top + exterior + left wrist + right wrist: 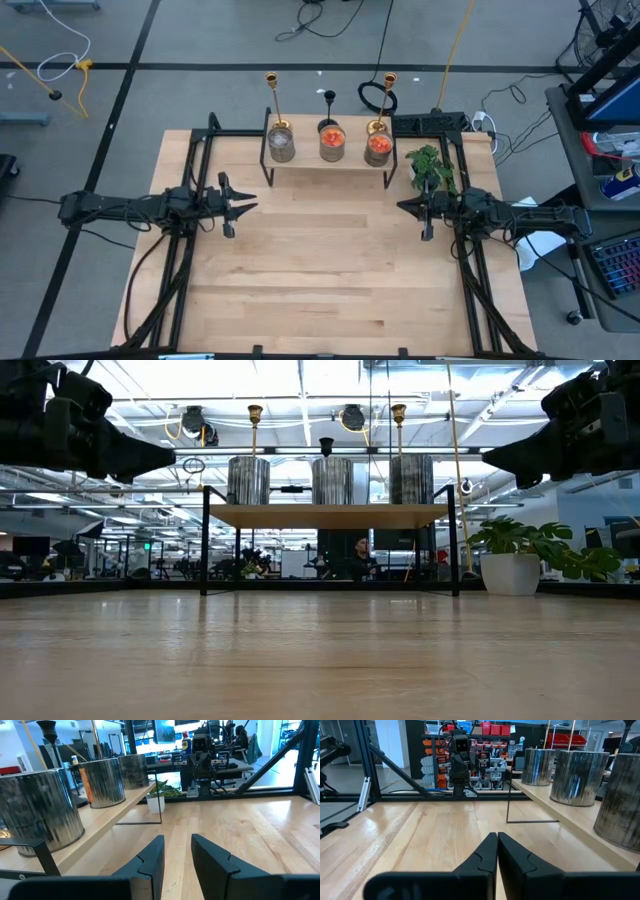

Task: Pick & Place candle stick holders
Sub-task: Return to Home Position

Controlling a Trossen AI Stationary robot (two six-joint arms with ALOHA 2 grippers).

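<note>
On a small wooden shelf (325, 165) at the table's far middle stand three ribbed metal tins: a grey one (281, 146) and two orange ones (332, 142) (378, 147). Behind them on the shelf stand two tall gold candlesticks (272, 95) (387, 95) and a shorter black one (328, 100) on their round bases. My left gripper (250, 208) hovers open over the table, left of the shelf and nearer than it; its gap shows in the left wrist view (177, 837). My right gripper (400, 207) hovers shut on the right (497, 835). Both are empty.
A leafy green plant in a white pot (430, 165) stands on the table just right of the shelf, close to my right arm. The shelf rests on thin black legs (205, 540). Bare wooden tabletop (330, 270) lies between and in front of the arms.
</note>
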